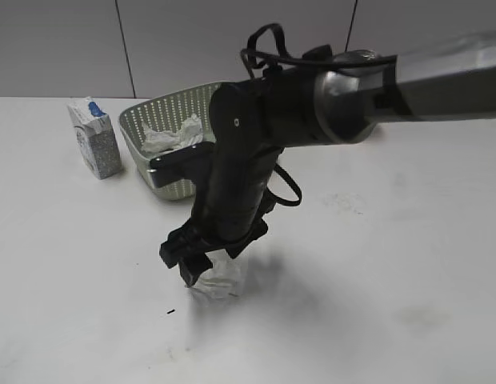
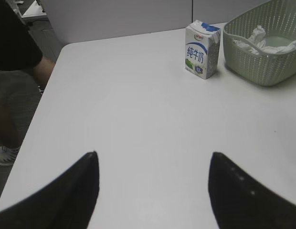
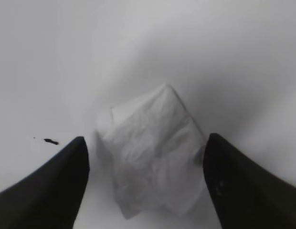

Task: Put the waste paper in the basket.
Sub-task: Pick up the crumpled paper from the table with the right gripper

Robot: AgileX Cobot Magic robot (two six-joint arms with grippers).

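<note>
One crumpled white waste paper wad (image 1: 218, 282) lies on the white table at the front middle. My right gripper (image 1: 208, 264) is down over it, open, with a finger on each side. The right wrist view shows the wad (image 3: 153, 162) between the open fingers (image 3: 147, 137); I cannot tell if they touch it. The pale green basket (image 1: 138, 128) stands at the back left with white paper wads (image 1: 171, 134) inside. My left gripper (image 2: 153, 155) is open and empty above bare table. The left wrist view also shows the basket (image 2: 262, 69) and its paper (image 2: 259, 39).
An upright grey-white milk carton with blue print (image 1: 94, 138) stands left of the basket; it also shows in the left wrist view (image 2: 201, 50). A small dark speck (image 1: 170, 311) lies left of the wad. The table's left edge (image 2: 47, 90) has a person beyond it.
</note>
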